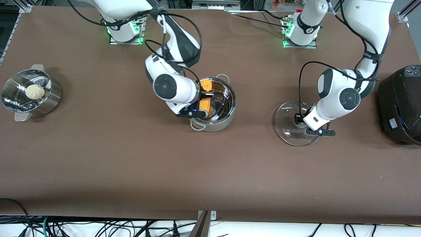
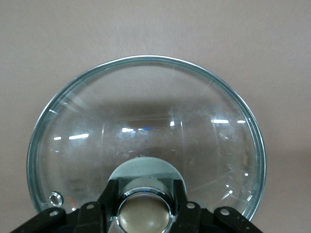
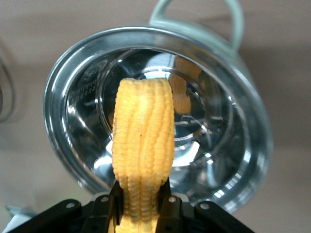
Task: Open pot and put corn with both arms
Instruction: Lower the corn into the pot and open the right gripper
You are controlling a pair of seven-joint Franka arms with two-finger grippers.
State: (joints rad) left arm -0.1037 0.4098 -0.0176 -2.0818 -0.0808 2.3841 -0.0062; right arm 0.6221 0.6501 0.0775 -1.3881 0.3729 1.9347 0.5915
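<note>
The steel pot [image 1: 230,98] stands open mid-table, its rim also showing in the right wrist view [image 3: 121,34]. My right gripper [image 1: 205,96] [image 3: 141,187] is shut on the yellow corn cob [image 1: 206,85] [image 3: 143,131] and holds it over the pot's opening. The cob lies roughly level over the pot. The glass lid [image 1: 286,131] [image 2: 146,97] lies flat on the table toward the left arm's end. My left gripper [image 1: 300,119] [image 2: 144,191] is down on the lid, with its fingers closed around the metal knob [image 2: 144,213].
A perforated steamer basket [image 1: 10,98] with a white bun [image 1: 35,91] sits at the right arm's end. A large black rice cooker [image 1: 401,105] stands at the left arm's end, close to the left arm's elbow.
</note>
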